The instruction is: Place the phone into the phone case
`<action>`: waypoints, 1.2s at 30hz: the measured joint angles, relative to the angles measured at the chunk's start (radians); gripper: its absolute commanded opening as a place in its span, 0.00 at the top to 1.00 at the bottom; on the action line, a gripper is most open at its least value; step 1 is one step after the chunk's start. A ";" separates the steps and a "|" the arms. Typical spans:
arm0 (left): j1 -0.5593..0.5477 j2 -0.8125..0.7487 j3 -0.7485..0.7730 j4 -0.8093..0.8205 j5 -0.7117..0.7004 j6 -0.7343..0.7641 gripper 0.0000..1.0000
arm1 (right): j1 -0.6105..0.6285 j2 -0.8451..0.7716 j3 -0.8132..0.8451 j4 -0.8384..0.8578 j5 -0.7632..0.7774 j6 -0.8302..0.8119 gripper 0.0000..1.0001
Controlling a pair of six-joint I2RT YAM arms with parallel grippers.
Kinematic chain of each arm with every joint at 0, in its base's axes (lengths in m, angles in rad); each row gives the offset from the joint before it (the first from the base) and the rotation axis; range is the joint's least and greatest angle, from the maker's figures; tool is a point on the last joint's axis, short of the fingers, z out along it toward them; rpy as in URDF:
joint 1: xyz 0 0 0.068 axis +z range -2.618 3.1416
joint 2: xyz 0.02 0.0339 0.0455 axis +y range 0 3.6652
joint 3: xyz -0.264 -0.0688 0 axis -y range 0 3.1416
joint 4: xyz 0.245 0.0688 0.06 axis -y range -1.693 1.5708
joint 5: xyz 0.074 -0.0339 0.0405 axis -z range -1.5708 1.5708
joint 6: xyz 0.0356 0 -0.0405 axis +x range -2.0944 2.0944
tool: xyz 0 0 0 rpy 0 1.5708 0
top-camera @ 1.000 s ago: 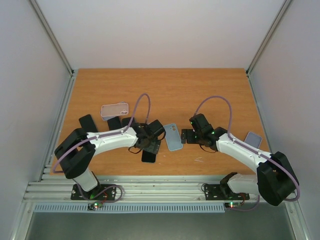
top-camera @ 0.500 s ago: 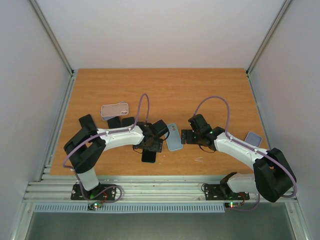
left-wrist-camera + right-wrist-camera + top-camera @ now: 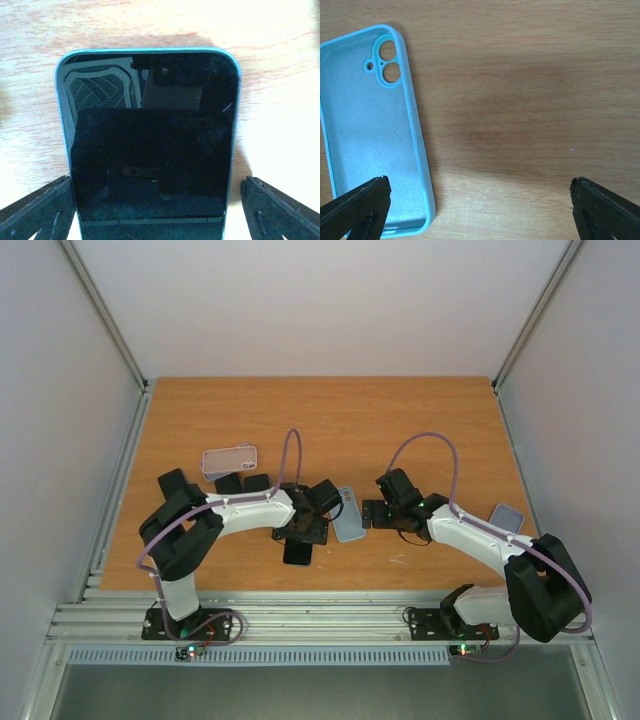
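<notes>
Wood-grain table under white walls, both arms bent in toward the middle. The blue case lies flat, hollow side up, with its camera holes at the end away from the right wrist. The right gripper hovers just to the right of the case. Its fingers are spread wide and hold nothing, and the left one sits over the case's near corner.

The phone lies screen up on the wood just left of the case, mostly hidden under the left wrist in the overhead view. The left gripper straddles it with fingers parted, one on each long side. The left one is close to the edge and the right one shows a gap, so nothing is clamped yet. A pale case sits well left of the blue case, and a grey one well to its right.

Likely trouble:
- **Uneven closing:** the nearer finger would meet the phone first and shove it sideways across the wood.
- **Poor grip:** the thin, slick edges give the pads little to bite on, so the phone may slip or tilt on lifting.
- **Loose case:** nothing pins the light case, so pressing the phone in could push it away.
- **Lens end:** I cannot tell whether the phone's lens end matches the holes.
- **Crowding:** the two wrists are close enough to bump.
</notes>
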 measured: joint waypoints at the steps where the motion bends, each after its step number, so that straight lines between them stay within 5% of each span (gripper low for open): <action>1: 0.000 0.004 0.004 0.000 0.003 0.000 0.14 | 0.000 0.000 0.000 0.000 0.000 0.001 0.01; 15: 0.007 -0.011 -0.015 0.026 0.014 -0.002 0.31 | 0.000 -0.003 0.000 0.002 -0.034 0.015 0.02; 23: 0.078 -0.167 -0.119 0.074 0.063 -0.032 0.38 | 0.018 -0.039 -0.002 0.041 -0.116 0.032 0.02; 36: 0.148 -0.414 -0.224 0.256 0.122 -0.172 0.39 | 0.138 -0.069 -0.003 0.179 -0.249 0.096 0.19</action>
